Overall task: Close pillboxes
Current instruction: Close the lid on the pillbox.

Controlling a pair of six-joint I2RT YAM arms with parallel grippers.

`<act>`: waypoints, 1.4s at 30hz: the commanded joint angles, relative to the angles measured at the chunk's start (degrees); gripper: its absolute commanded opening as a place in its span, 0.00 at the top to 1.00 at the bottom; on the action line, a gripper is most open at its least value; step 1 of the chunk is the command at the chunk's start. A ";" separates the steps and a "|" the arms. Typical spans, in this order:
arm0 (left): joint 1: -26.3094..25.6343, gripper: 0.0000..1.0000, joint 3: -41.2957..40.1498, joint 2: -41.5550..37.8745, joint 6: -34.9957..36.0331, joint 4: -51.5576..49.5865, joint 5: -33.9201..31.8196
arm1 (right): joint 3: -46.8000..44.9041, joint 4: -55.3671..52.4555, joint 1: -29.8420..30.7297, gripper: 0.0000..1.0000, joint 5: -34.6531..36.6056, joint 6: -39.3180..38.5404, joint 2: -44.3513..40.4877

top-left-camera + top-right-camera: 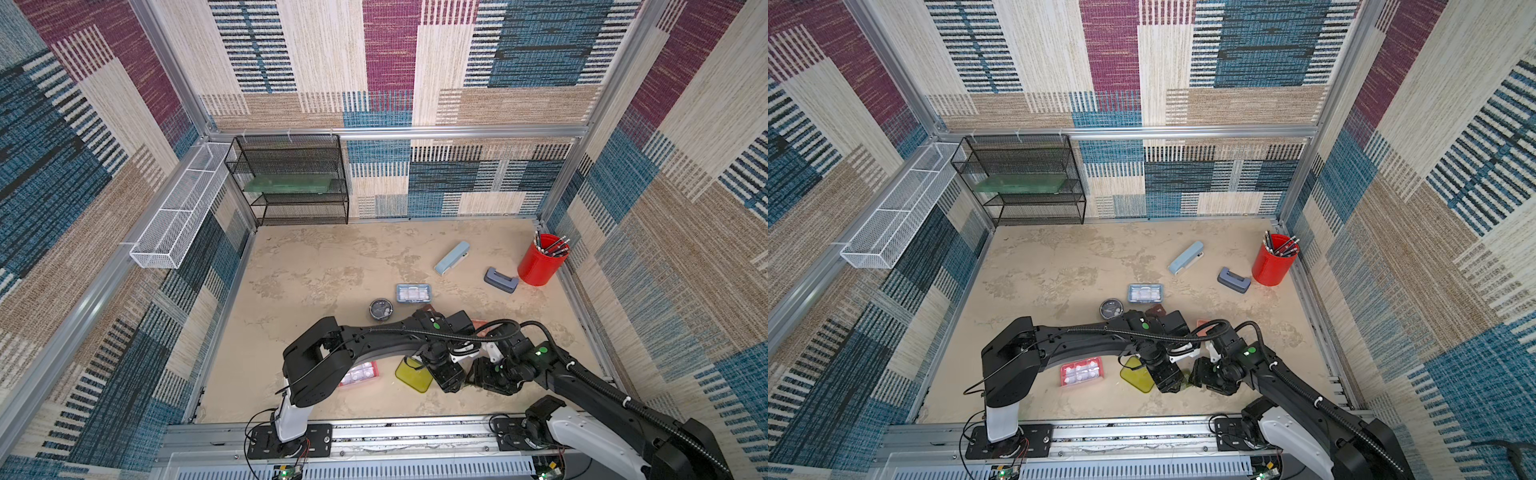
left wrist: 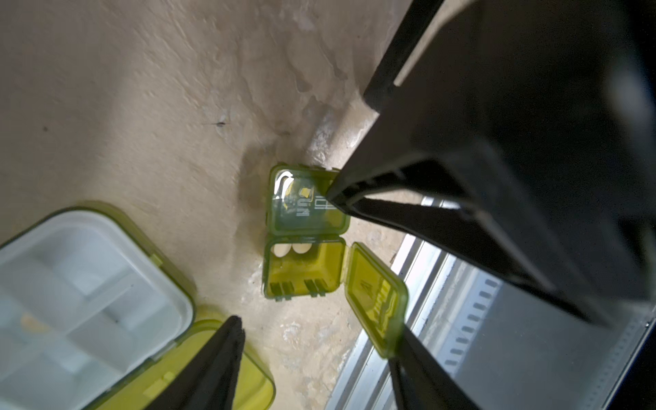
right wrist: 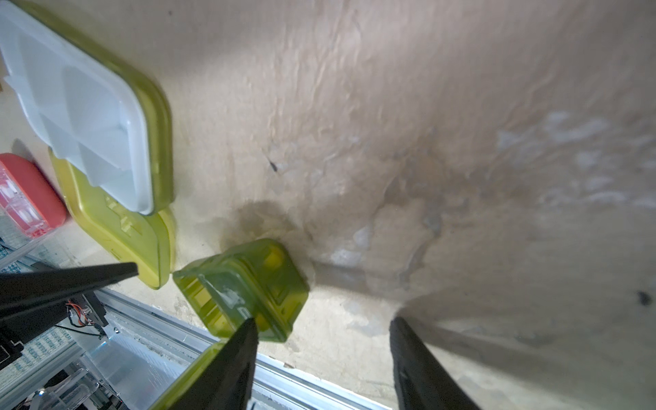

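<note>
Dark green pillbox (image 2: 309, 269): a small translucent box with two compartments. It rests on the desk (image 2: 106, 106) near the front edge, just beside the aluminium rail (image 3: 170, 337), and the two arms largely hide it in both top views. One compartment is covered by its closed lid (image 2: 305, 209). The other is uncovered, with its open lid (image 2: 376, 305) swung out to the side, and holds two pale pills (image 2: 291, 249).

Right tool (image 3: 323, 320): jaws apart, nothing clamped. One fingertip (image 2: 372, 198) bears on the closed lid.

Left tool (image 2: 319, 324): jaws apart, nothing clamped, positioned over the uncovered compartment. One finger (image 2: 411, 369) is just beside the free edge of the open lid; contact cannot be confirmed.

Yellow-green pillbox (image 2: 88, 291): just beside the dark green pillbox. Its white tray is exposed and its cover (image 1: 413, 376) lies flat on the desk.

Pink pillbox (image 1: 1081, 371): near the left arm's base. The light blue pillbox (image 1: 412, 293) and round black pillbox (image 1: 380, 309) lie farther back.
</note>
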 commanded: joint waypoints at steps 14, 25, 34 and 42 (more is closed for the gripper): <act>0.97 0.40 2.96 2.52 -1.10 -3.77 -4.02 | 1.21 1.42 1.38 0.39 0.61 0.54 2.02; 2.27 0.43 4.52 4.62 -1.80 -6.03 -5.61 | 1.56 1.96 2.17 0.38 0.90 1.36 2.73; 3.37 0.43 6.38 5.65 -1.65 -6.84 -5.20 | 1.83 2.56 2.97 0.39 0.98 1.72 3.93; 3.52 0.43 8.79 7.14 -0.84 -7.83 -4.51 | 2.18 2.62 3.39 0.39 1.33 2.08 4.38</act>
